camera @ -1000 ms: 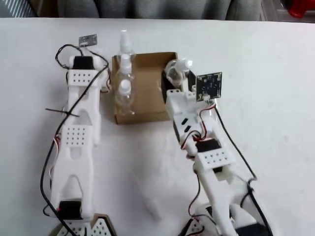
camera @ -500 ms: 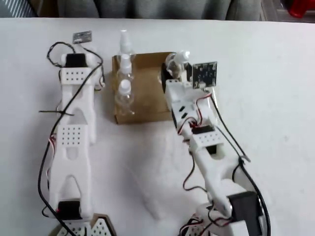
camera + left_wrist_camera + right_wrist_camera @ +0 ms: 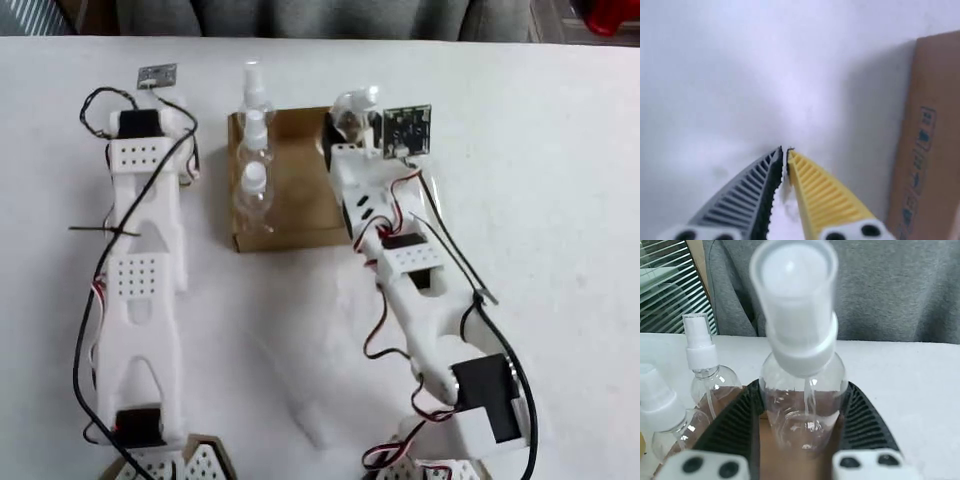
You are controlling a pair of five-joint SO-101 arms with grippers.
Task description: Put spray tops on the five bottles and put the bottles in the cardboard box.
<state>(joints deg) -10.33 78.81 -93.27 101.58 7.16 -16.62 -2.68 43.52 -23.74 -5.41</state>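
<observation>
Gripping capped bottle [image 3: 802, 410] upright: right pincer [image 3: 801, 390], at far corner of cardboard box [image 3: 300, 200] | left pincer [image 3: 785, 155]: closed, empty

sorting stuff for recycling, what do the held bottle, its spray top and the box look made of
The held bottle looks like clear glossy plastic, though glass is possible; its dip tube shows through. The spray top seems whitish translucent plastic. The box is matte brown cardboard.

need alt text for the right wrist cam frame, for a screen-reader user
The right gripper holds a clear bottle with a white spray top upright between its black jaws, close to the camera, with the cardboard box beneath. A second bottle and a third bottle, also topped, stand nearby; the white table lies beyond.
</observation>
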